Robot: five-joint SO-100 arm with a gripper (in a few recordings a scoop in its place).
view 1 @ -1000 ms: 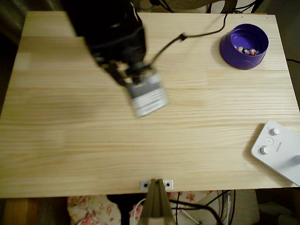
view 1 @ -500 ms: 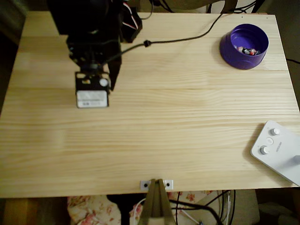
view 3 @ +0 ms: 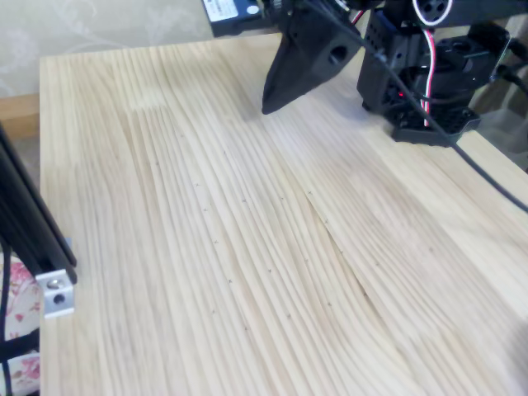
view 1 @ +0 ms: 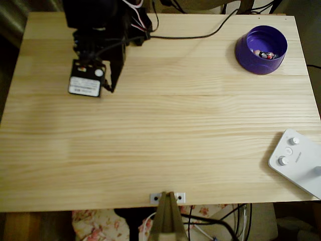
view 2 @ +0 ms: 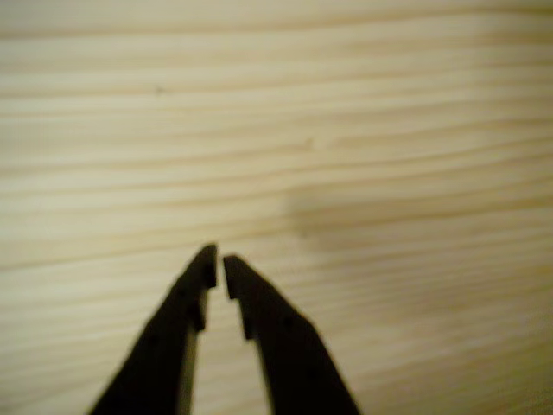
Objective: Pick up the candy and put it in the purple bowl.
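**A:** so where's your claw at right now?

**B:** Wrist view: my claw (view 2: 216, 264) has its two black fingers pressed nearly together, just a sliver of gap at the tips, nothing pinched between them. Only bare pale wood of the surface (view 2: 363, 130) underneath. In the fixed view the claw (view 3: 272, 106) points down at the planks, tip just above them.

**A:** and the candy?

**B:** Overhead view, the candy (view 1: 266, 54) is lying inside the purple bowl (view 1: 248, 55), far right corner of the surface, well apart from my claw at the far left. White device with knobs (view 1: 296, 163) sits at the near right edge.
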